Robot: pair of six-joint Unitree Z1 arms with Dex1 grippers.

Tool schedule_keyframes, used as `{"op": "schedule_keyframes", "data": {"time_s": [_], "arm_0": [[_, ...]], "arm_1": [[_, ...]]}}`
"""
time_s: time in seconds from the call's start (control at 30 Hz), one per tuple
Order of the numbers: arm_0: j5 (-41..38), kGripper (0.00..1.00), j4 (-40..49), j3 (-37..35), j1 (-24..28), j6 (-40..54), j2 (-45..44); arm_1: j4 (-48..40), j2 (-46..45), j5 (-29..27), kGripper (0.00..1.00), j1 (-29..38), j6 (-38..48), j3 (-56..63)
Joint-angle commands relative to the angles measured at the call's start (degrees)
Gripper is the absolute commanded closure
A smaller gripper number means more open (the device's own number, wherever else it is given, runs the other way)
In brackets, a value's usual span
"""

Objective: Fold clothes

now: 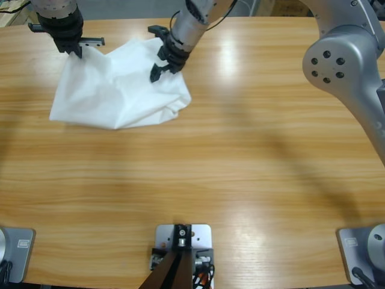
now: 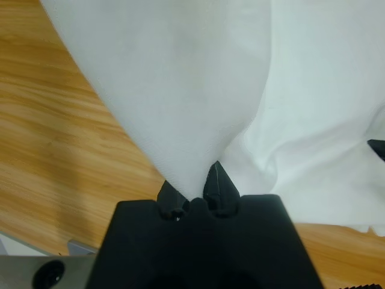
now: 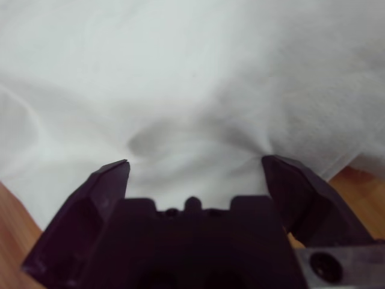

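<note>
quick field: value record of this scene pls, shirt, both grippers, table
item: white T-shirt, crumpled in a loose heap, not folded flat
location: far left part of the wooden table
left gripper: jaws shut on a pinch of the shirt's fabric, at its far left corner
right gripper: jaws open, pressed down onto the shirt's far right part
fold status: no neat fold yet

The T-shirt point(image 1: 117, 90) was plain white, with soft grey shadows in its creases and no print showing. The table point(image 1: 240, 168) was warm honey-brown wood with darker streaked grain running lengthwise. Both grippers, left point(image 1: 77, 49) and right point(image 1: 163, 63), were black on silver-grey arms.
</note>
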Motion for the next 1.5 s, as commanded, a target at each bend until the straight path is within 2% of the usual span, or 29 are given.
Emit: {"op": "schedule_keyframes", "data": {"time_s": [0.03,0.2,0.4,0.6,0.9,1.2,1.5], "arm_0": [[-0.3,1.000,8.9,-5.2,0.1,1.2,-1.6],[-5.9,1.000,8.9,-12.6,-0.9,3.9,2.0],[-9.0,1.000,8.9,-14.4,-3.8,4.5,6.7],[-9.3,1.000,8.9,-13.9,-7.0,5.1,11.9],[-8.4,1.000,8.8,-14.3,-7.4,8.4,15.8],[-8.6,1.000,8.8,-24.7,-8.0,11.5,17.7],[-8.8,1.000,8.8,-26.5,-8.0,13.7,19.3]], "arm_1": [[1.2,5.4,1.3,0.087,-1.3,0.8,-32.9],[2.0,5.4,1.4,0.087,-1.2,0.8,-32.9],[3.1,5.5,1.6,0.087,-0.9,0.8,-32.9],[5.8,5.1,1.7,0.087,-0.9,0.4,-33.1],[7.2,5.0,1.5,0.087,-1.2,0.1,-33.1],[7.4,5.3,1.5,0.087,-1.2,0.1,-33.1],[7.4,5.6,1.7,0.082,0.4,0.4,-33.1]]}}
